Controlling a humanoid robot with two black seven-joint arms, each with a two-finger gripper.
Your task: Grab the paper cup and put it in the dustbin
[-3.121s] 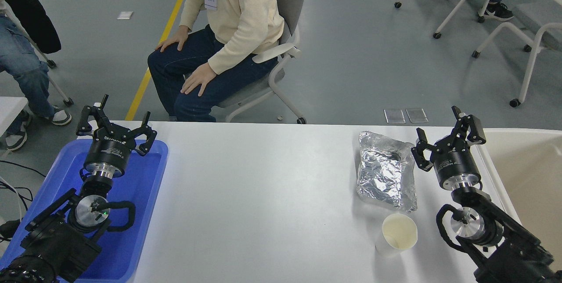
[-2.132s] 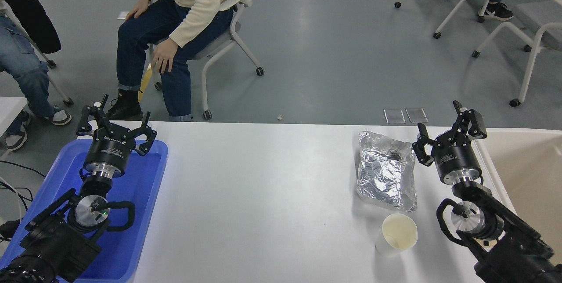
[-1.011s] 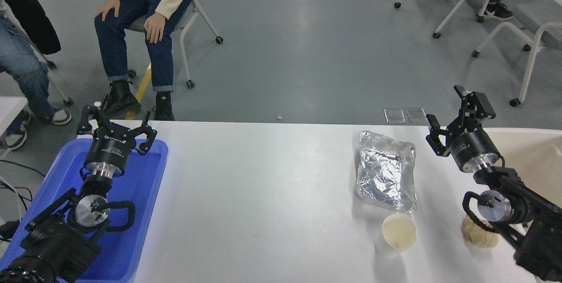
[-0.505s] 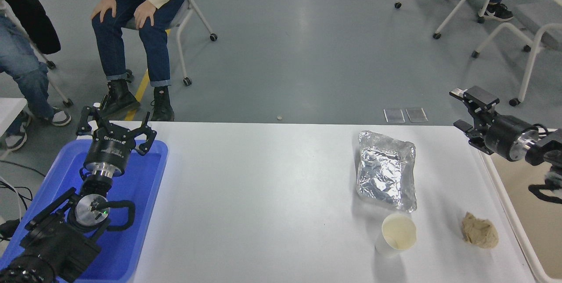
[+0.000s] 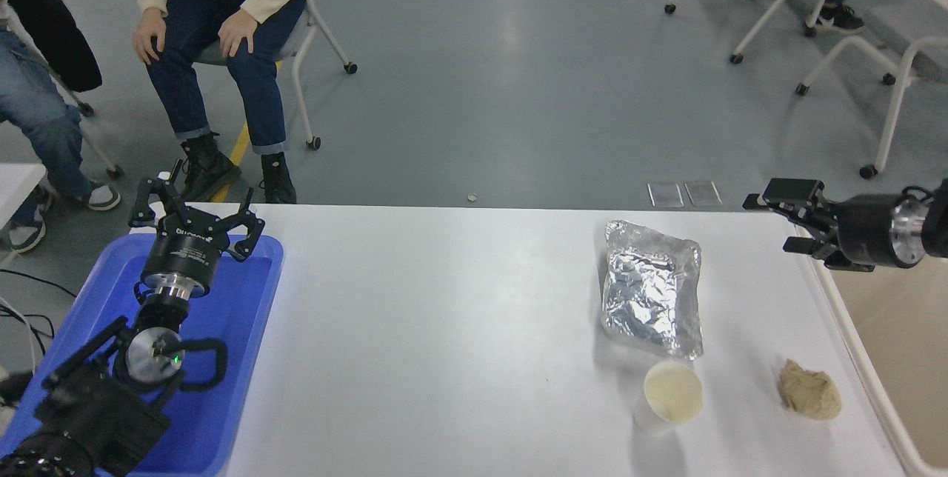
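White table (image 5: 459,329) under grey floor (image 5: 518,77) — cup (image 5: 672,392) stood upright near foil bag (image 5: 652,295), bin (image 5: 900,329) at right. Right gripper (image 5: 778,224) hung wide open, empty; left gripper (image 5: 194,212) parked open over tray (image 5: 237,358).

Crinkled shiny foil bag (image 5: 652,298), matt paper cup (image 5: 672,395), crumpled brown paper ball (image 5: 809,389), glossy blue plastic tray (image 5: 244,329).

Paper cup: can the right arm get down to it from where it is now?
Probably yes. The paper cup stands upright with open table around it; the foil bag behind and paper ball beside sit apart. The right pincer, open, hangs near the dustbin.
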